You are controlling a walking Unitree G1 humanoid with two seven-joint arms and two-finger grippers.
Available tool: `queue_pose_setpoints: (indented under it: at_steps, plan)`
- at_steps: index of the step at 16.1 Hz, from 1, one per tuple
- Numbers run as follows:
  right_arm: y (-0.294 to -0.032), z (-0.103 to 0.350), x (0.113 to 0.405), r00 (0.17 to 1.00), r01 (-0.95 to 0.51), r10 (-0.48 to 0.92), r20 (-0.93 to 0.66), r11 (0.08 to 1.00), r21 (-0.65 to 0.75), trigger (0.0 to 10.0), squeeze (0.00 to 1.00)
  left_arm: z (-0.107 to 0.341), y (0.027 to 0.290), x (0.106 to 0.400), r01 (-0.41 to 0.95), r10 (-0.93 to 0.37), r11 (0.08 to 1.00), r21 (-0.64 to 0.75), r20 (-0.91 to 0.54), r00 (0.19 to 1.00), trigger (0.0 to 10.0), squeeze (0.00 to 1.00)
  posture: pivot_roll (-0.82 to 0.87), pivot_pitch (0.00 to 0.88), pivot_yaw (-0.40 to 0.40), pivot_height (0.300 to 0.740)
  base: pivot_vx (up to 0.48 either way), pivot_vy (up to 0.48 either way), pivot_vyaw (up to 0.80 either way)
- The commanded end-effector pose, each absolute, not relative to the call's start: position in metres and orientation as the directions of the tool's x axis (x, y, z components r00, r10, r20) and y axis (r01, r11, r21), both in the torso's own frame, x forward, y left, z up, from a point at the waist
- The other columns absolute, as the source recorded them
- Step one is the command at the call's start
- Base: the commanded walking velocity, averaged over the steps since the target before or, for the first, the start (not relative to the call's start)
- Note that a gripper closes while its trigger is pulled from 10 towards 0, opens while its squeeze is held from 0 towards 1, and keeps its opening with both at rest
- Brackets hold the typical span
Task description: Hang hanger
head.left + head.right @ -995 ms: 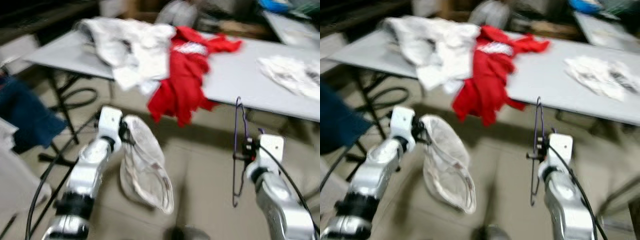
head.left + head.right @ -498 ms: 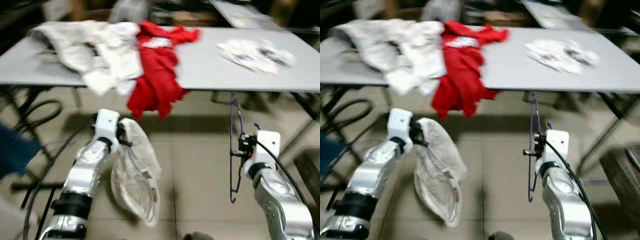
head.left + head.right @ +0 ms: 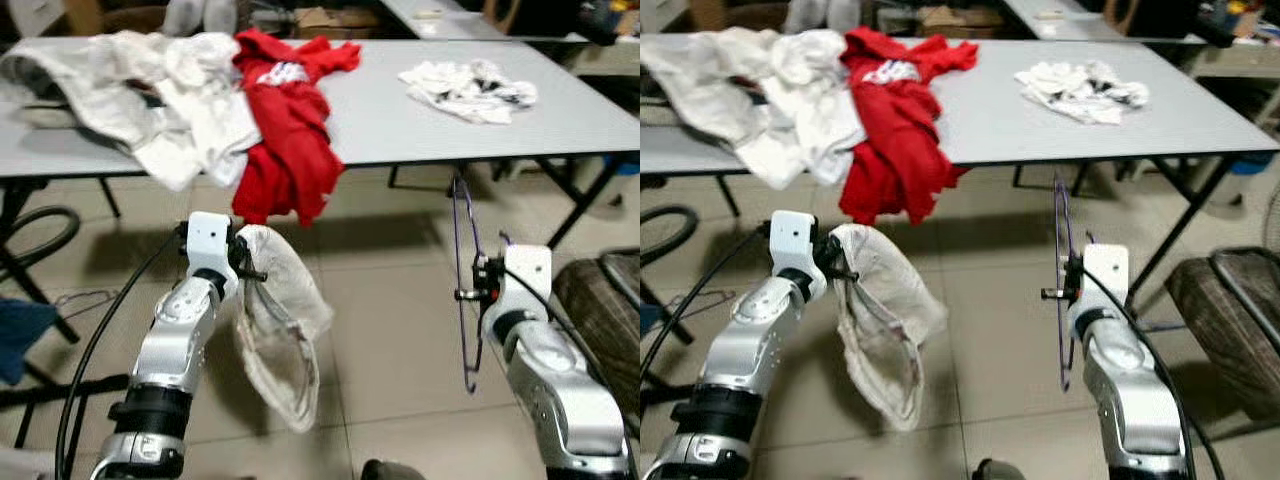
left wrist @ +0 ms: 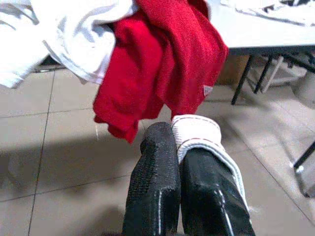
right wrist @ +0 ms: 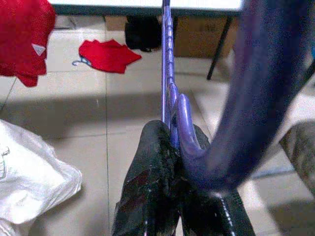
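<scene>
A long grey flat-topped bench (image 3: 420,110) on black folding legs stands across the room ahead of the robot, over a floor of large beige tiles (image 3: 385,330). On the bench lies a heap of white crumpled clothing (image 3: 150,85); beside it and touching it, a bright red garment (image 3: 285,120) spills over the front edge and hangs toward the floor. Well apart, further along the bench on the robot's right, sits a small white printed cloth (image 3: 465,88). Under the bench a second small red garment (image 5: 109,54) lies on the tiles, near a brown cardboard box (image 5: 199,39). A black cable (image 3: 40,225) loops on the floor at the robot's left, near a dark blue cloth (image 3: 18,335). At the far right edge stands a dark padded chair (image 3: 605,310).

The left gripper (image 3: 238,268) is held out over the floor in front of the bench, its jaws closed on the edge of a limp off-white garment (image 3: 280,335) that hangs down from them, clear of the tiles. The right gripper (image 3: 478,292) is raised at about the same height, its jaws clamped on a thin purple wire hanger (image 3: 462,270), which stands nearly upright in the air just short of the bench's front edge, its hook (image 3: 458,186) beside the gripper, pointing back toward the robot.
</scene>
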State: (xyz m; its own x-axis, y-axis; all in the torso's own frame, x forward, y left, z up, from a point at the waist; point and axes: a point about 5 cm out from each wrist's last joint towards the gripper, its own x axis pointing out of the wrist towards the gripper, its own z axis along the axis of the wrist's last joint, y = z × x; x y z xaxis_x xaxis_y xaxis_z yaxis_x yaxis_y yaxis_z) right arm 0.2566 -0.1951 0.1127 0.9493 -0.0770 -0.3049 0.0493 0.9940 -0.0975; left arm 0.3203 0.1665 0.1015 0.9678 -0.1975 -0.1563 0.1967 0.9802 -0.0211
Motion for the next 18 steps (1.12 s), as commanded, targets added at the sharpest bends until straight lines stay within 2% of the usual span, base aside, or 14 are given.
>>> queue_pose_setpoints:
  at_steps: [1,3,6,9,11,13,18]
  plan:
    - [-0.195,0.123,0.256,0.965,0.035,-0.066,-0.253,0.991,-0.125,10.0,0.00,0.125,0.165,0.326,0.214,-0.214,0.977,-0.017,-0.051,0.975,10.0,0.00,0.01,0.000,-0.017,0.740,0.000,0.000,0.00]
    - [-0.189,0.154,0.263,0.995,-0.047,0.044,-0.086,0.999,-0.027,10.0,0.00,0.136,0.169,0.326,0.207,-0.207,0.978,-0.020,-0.011,0.978,10.0,0.00,0.01,0.000,-0.025,0.740,0.274,0.000,0.00]
    - [-0.189,0.180,0.270,0.994,-0.104,0.105,0.012,0.990,-0.095,10.0,0.00,0.154,0.158,0.331,0.261,-0.261,0.965,-0.001,0.037,0.965,10.0,0.00,0.01,0.000,-0.010,0.740,0.320,0.000,0.00]
    - [-0.194,0.183,0.265,0.995,-0.087,0.090,0.036,0.994,-0.067,10.0,0.00,0.173,0.155,0.333,0.291,-0.291,0.957,0.011,0.092,0.952,10.0,0.00,0.02,0.000,-0.014,0.740,0.321,0.000,0.00]
    - [-0.189,0.182,0.264,0.992,-0.122,0.125,0.024,0.988,-0.099,10.0,0.00,0.190,0.153,0.336,0.311,-0.309,0.950,0.010,0.132,0.942,10.0,0.00,0.01,0.000,-0.003,0.740,0.322,0.000,0.00]
    - [-0.188,0.183,0.262,0.990,-0.133,0.136,0.018,0.981,-0.139,10.0,0.00,0.196,0.150,0.337,0.332,-0.331,0.943,0.018,0.146,0.932,10.0,0.00,0.01,0.000,-0.003,0.740,0.322,0.000,0.00]
    - [-0.186,0.181,0.258,0.991,-0.127,0.130,0.016,0.985,-0.114,10.0,0.00,0.198,0.147,0.334,0.361,-0.357,0.933,0.001,0.149,0.922,10.0,0.00,0.01,0.000,-0.006,0.740,0.333,0.000,0.00]
